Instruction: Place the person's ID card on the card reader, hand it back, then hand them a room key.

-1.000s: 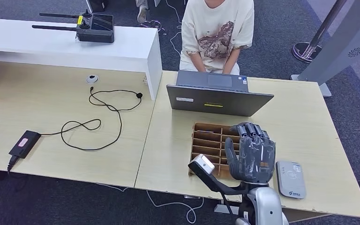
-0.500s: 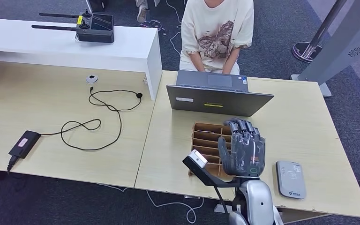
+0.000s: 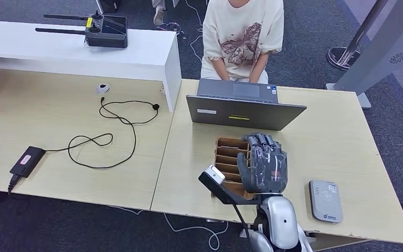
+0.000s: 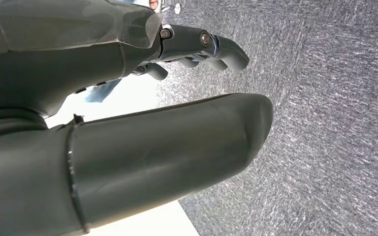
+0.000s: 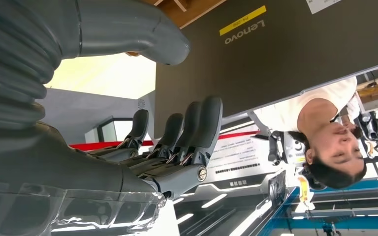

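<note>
Right hand [image 3: 263, 165] (empty) above wooden organizer [image 3: 230, 154]

The laptop [image 3: 244, 107] stands on the tabletop [image 3: 341, 136], directly in front of the seated person [image 3: 242, 39]. The compartmented tray [image 3: 231, 157] lies just beside the laptop on the robot's side. The right hand [image 3: 262, 165] is raised above the tray's right portion. The card reader [image 3: 325, 200] lies to the right of the tray, near the tabletop's near edge. On the adjoining left tabletop [image 3: 57, 121], a power adapter [image 3: 27, 160] lies at the left with its cable [image 3: 110, 131] looping rightward. A remote controller [image 3: 101, 30] rests on the raised shelf [image 3: 152, 50] behind.
</note>
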Motion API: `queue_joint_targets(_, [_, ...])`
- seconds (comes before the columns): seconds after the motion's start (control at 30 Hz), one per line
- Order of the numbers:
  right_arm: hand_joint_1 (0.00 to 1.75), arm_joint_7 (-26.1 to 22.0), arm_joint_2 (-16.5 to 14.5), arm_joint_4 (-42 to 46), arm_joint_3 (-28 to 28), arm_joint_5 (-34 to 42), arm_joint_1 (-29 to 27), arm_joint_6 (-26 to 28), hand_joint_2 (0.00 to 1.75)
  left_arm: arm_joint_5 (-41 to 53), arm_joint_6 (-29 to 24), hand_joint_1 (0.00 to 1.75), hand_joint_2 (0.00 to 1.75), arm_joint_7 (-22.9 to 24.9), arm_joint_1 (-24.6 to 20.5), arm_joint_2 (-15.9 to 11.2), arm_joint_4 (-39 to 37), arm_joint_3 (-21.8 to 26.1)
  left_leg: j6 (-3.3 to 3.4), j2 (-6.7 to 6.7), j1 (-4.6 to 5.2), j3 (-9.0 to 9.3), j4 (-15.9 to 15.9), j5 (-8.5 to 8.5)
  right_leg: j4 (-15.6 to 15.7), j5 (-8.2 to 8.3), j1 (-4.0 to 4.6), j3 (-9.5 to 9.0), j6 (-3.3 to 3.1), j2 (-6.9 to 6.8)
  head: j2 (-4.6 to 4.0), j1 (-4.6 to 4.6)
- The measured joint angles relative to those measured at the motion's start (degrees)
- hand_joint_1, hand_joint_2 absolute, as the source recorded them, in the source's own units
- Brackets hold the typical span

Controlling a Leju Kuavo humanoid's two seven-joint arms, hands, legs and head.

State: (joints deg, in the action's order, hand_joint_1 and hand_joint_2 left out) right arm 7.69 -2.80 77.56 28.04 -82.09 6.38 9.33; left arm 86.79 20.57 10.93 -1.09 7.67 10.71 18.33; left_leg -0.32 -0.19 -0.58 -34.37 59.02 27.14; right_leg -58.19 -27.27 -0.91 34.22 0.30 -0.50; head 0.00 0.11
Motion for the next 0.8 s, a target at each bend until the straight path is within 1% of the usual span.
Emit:
queue_joint_targets(0.17, [0.84,-0.06,-0.37,-1.46,0.03,0.25,0.86,-0.17,1.75,-0.02,0.00,0.00,0.00,-0.17,0.00,0.00,0.00,0.01,0.00,0.00,0.00,0.00,0.00,0.00,0.00,0.00,0.00,0.00,0.00,0.00,0.00,0.00])
queue_joint_targets(0.3, [1.13,-0.30,-0.58,-2.74,0.02,0.84,1.57,-0.25,1.75,0.00,0.04,0.00,0.00,-0.22,0.00,-0.02,0.00,0.01,0.00,0.00,0.00,0.00,0.00,0.00,0.00,0.00,0.00,0.00,0.00,0.00,0.00,0.00])
queue_joint_targets(0.53, [1.03,-0.65,-0.76,-5.55,-0.01,1.72,2.89,-0.15,1.75,-0.01,0.20,0.00,0.00,-0.31,-0.02,-0.07,0.00,0.01,0.00,0.00,0.00,0.00,0.00,0.00,0.00,0.00,0.00,0.00,0.00,0.00,-0.01,0.00])
queue_joint_targets(0.57, [1.00,-0.65,-0.77,-5.97,-0.01,1.78,3.07,-0.14,1.75,0.00,0.20,0.00,0.00,-0.31,-0.02,-0.08,0.00,0.01,0.00,0.00,0.00,0.00,0.00,0.00,0.00,0.00,0.00,0.00,0.00,0.00,-0.01,0.00])
queue_joint_targets(0.67, [0.77,-0.65,-0.79,-7.16,-0.04,1.98,3.65,-0.15,1.75,0.00,0.24,0.00,0.00,-0.31,-0.02,-0.10,0.00,0.01,0.00,0.00,0.00,0.00,0.00,0.00,0.00,0.00,0.00,0.00,0.00,0.00,0.01,0.00])
queue_joint_targets(0.7, [0.67,-0.65,-0.81,-7.50,-0.06,2.04,3.82,-0.15,1.75,0.00,0.26,0.00,0.00,-0.31,-0.02,-0.11,0.00,0.01,0.00,0.00,0.00,0.00,0.00,0.00,0.00,0.00,0.00,0.00,0.00,0.00,0.01,0.00])
queue_joint_targets(0.8, [0.47,-0.64,-0.85,-8.38,-0.11,2.19,4.33,-0.16,1.75,0.00,0.28,0.00,0.00,-0.31,-0.02,-0.14,0.00,0.01,0.00,0.00,0.00,0.00,0.00,0.00,0.00,0.00,0.00,0.00,0.00,0.00,0.00,0.00])
